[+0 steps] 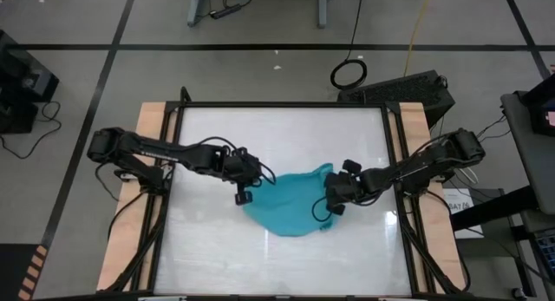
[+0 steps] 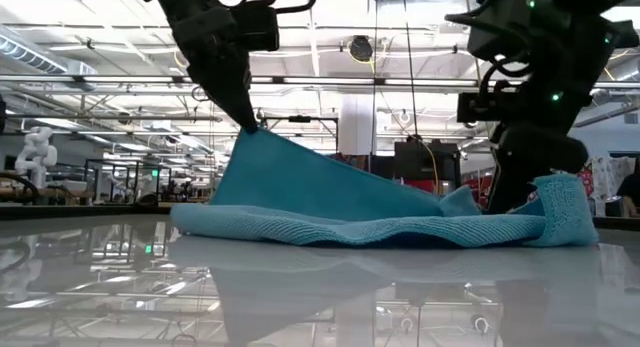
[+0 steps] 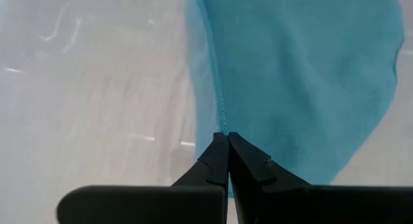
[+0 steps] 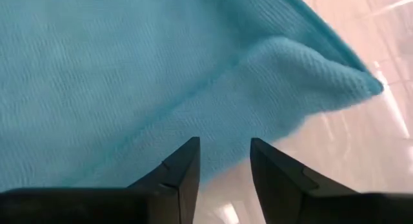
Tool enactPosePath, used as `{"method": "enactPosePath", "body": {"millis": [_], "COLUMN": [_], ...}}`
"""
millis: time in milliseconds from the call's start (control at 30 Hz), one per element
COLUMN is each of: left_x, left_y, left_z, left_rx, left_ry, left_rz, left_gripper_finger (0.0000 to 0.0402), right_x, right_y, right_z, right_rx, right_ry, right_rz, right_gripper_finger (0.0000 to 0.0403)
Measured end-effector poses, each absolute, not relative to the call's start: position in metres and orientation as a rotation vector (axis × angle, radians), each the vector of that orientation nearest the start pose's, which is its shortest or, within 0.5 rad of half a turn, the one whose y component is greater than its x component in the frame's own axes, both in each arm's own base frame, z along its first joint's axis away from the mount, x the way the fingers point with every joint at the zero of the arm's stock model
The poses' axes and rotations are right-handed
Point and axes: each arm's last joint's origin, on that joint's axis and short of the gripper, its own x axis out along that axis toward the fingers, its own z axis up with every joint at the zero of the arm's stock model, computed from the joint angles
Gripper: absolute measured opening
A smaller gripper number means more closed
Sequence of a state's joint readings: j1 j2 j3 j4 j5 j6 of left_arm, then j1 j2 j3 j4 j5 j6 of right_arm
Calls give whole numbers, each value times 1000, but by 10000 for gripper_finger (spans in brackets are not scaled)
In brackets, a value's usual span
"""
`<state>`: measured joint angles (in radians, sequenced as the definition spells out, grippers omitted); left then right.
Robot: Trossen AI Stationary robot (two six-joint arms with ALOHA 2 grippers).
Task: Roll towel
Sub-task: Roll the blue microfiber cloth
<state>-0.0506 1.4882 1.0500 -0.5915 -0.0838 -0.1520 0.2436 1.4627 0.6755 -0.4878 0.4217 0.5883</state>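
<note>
The turquoise towel (image 1: 290, 206) lies crumpled mid-table on the glossy white top. Its left corner (image 2: 250, 135) is raised and the rest lies flat (image 2: 340, 227). At its right end a flap (image 2: 565, 212) curls upward. My left gripper (image 1: 245, 193) is shut on the raised corner. My right gripper (image 4: 224, 156) hovers open just over the towel's right end (image 1: 328, 204). Nothing sits between its fingers, and I see no touch. My left gripper pinches the towel's hemmed edge (image 3: 222, 127) at the left corner between its two fingertips. The fingers slant down from the table's left. The corner is lifted clear, and the cloth slopes down from it, drawn fairly taut, to the part lying on the table.
Wooden rails (image 1: 149, 171) (image 1: 418, 132) and a black frame border the table top on both sides. Bare white surface (image 1: 277, 266) lies in front of the towel and behind it (image 1: 277, 136).
</note>
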Motion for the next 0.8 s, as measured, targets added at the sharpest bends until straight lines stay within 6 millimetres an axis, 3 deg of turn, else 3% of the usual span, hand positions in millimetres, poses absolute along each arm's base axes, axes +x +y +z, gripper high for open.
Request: {"method": "enactPosePath", "body": {"millis": [233,533,800], "left_x": [295,296,296], "left_y": [-24,-36,-41], "left_z": [233,235,235], "left_rx": [-50,-32,-23], "left_ry": [1027,1001,989], "left_rz": [72,35,23], "left_gripper_finger": [8,8,8], "right_x": [243,249,254], "right_y": [42,13,-10], "right_z": [147,148,148], "right_rx": [124,152,215], "right_ry": [938,905,900], "right_rz": [-472,-578,-571], "right_gripper_finger": [130,165,156]}}
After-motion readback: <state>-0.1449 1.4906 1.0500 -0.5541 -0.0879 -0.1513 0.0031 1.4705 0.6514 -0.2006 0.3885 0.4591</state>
